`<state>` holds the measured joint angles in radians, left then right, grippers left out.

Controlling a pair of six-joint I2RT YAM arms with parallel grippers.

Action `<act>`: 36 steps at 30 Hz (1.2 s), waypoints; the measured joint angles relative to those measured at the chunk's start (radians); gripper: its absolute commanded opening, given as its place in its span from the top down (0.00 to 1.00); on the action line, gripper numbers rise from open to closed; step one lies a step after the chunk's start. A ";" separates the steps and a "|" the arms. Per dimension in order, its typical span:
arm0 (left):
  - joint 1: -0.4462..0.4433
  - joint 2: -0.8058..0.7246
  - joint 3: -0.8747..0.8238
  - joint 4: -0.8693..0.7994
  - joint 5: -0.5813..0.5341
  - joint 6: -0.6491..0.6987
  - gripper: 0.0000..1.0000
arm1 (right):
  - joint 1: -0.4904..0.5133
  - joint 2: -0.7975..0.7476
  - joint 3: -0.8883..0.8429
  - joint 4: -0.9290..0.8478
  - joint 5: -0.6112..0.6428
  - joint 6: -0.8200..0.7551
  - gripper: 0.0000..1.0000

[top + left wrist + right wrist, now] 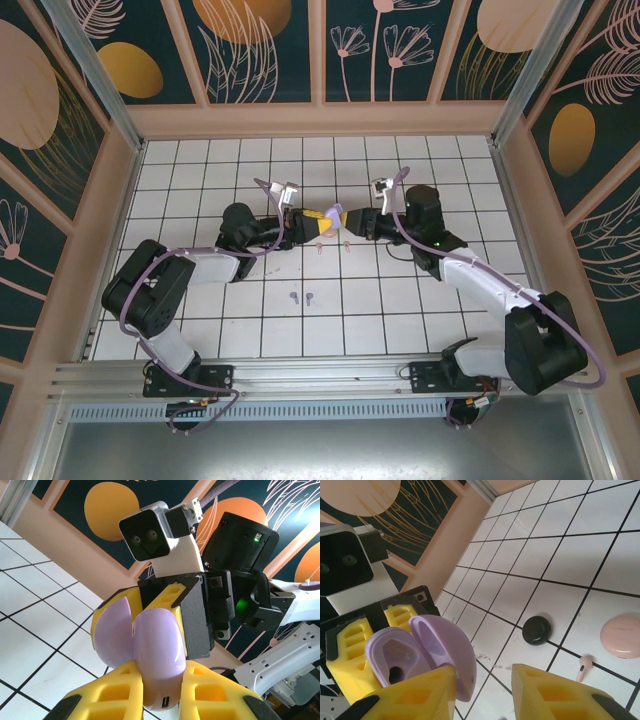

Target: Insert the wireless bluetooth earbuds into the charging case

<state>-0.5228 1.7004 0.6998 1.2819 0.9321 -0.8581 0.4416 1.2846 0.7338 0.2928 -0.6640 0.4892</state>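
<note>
My left gripper (pixel 160 690) is shut on a lilac charging case (pixel 157 650), holding it above the table with its lid swung open. From the other side the case (pixel 420 650) shows its empty sockets. My right gripper (pixel 485 695) faces it with the jaws apart; the lid's edge rests against one yellow finger (pixel 415 695) and the other finger stands clear. In the top view both grippers meet at mid-table, left gripper (pixel 310 222) and right gripper (pixel 342 218). Two lilac earbuds (pixel 301 297) lie on the tiles nearer the arm bases. A pink earbud (pixel 583 665) lies near the pink case.
A shut black case (pixel 537 630) and a shut pink case (pixel 621 638) lie on the white tiled table (pixel 200 180) below the grippers. Patterned walls (pixel 270 50) close in the back and sides. A metal rail (pixel 320 375) runs along the near edge.
</note>
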 measured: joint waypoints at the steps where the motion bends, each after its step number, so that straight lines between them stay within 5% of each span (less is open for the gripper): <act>1: 0.000 0.000 0.000 0.001 0.000 0.000 1.00 | 0.002 0.003 0.000 0.000 0.000 0.000 0.66; 6: 0.000 0.001 0.000 0.001 -0.002 -0.005 1.00 | 0.006 0.013 0.008 0.004 0.000 0.002 0.72; 13: 0.003 0.014 0.002 0.021 -0.015 -0.015 1.00 | 0.016 0.024 0.027 0.005 -0.002 0.008 1.00; 17: 0.005 0.029 0.002 0.033 -0.018 -0.023 0.99 | 0.016 0.030 0.030 -0.005 0.008 0.010 1.00; 22: 0.005 0.034 0.002 0.026 -0.043 -0.014 0.58 | 0.017 0.032 0.035 -0.021 0.027 0.005 1.00; 24: 0.005 0.034 0.002 0.005 -0.063 -0.003 0.49 | 0.018 0.033 0.051 -0.046 0.048 -0.006 1.00; 31: 0.018 -0.042 0.011 -0.239 -0.137 0.144 0.33 | 0.009 0.033 0.126 -0.188 0.144 -0.095 1.00; 36: 0.040 -0.138 0.156 -0.595 -0.130 0.381 0.28 | 0.005 0.033 0.189 -0.338 0.230 -0.226 1.00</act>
<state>-0.4828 1.5627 0.8562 0.6872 0.8021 -0.4774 0.4469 1.3178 0.9230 -0.0456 -0.4339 0.2630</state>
